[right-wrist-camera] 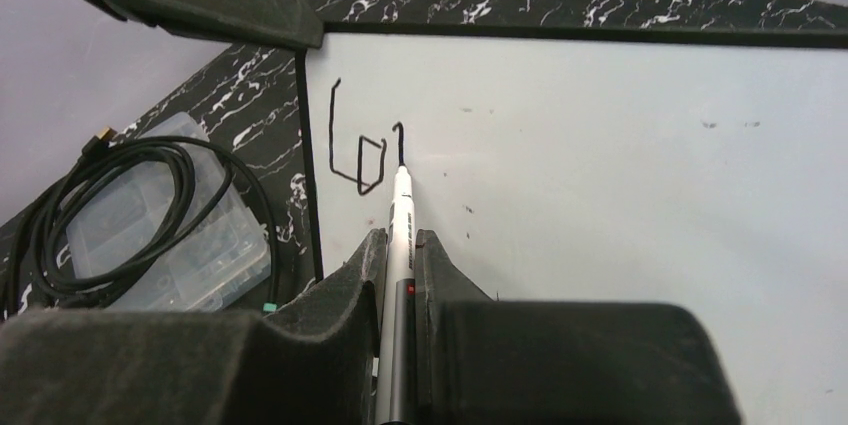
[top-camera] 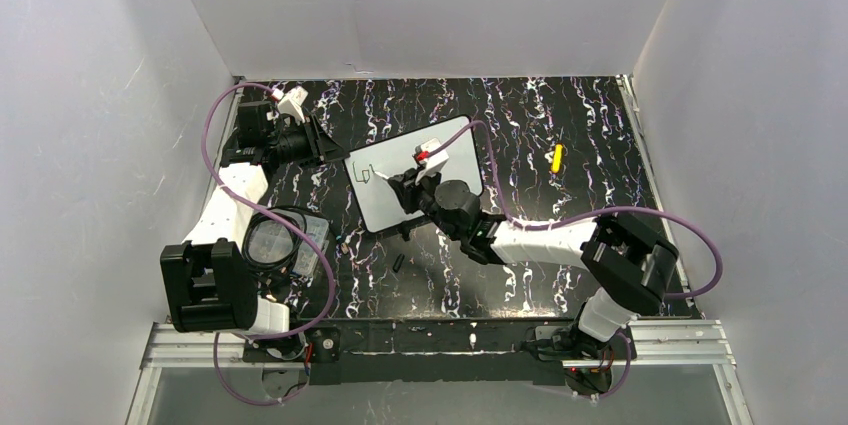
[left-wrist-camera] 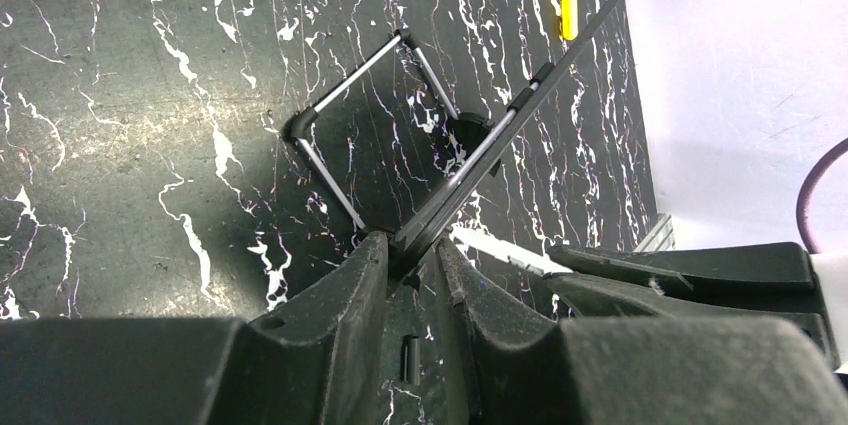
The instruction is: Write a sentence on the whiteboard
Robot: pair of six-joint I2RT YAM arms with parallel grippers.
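The whiteboard stands tilted in the middle of the table, with a few black strokes at its upper left. My left gripper is shut on the board's left edge; in the left wrist view the board is edge-on between the fingertips of this gripper. My right gripper is shut on a white and grey marker pen. The pen's tip touches the board at the foot of the last stroke. The right gripper hovers over the board's lower left part.
A clear plastic box with a coiled black cable sits at the near left, also in the right wrist view. A small black cap lies below the board. A yellow object lies to the right. The board's wire stand shows behind it.
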